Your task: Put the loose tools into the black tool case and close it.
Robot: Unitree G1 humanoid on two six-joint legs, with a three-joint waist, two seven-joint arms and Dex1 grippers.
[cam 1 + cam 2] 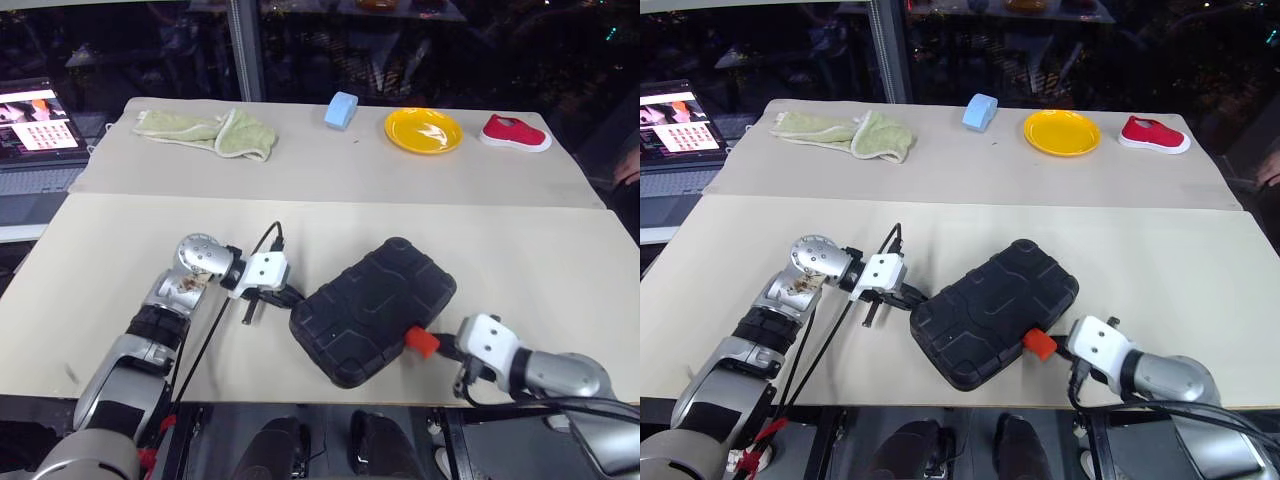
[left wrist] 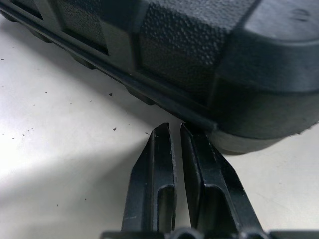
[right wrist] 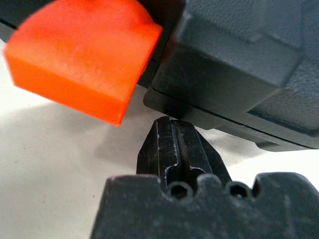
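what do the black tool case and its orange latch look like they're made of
Black tool case: looks like moulded hard plastic with a matt finish, going by the pebbled texture and ribbed panels on its shell. Orange latch: likely smooth plastic too, with even colour, a soft sheen and rounded edges.

Two beige tables [image 1: 560, 250] are standing end to end; dark glazing [image 1: 330, 50] is running behind; a laptop [image 1: 35, 130] is glowing at the left.

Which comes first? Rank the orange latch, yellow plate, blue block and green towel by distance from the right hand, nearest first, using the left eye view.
From the right hand:
1. Orange latch, right beside it on the case's near edge.
2. Yellow plate, far table, straight ahead.
3. Blue block, far table, left of the plate.
4. Green towel, far left.
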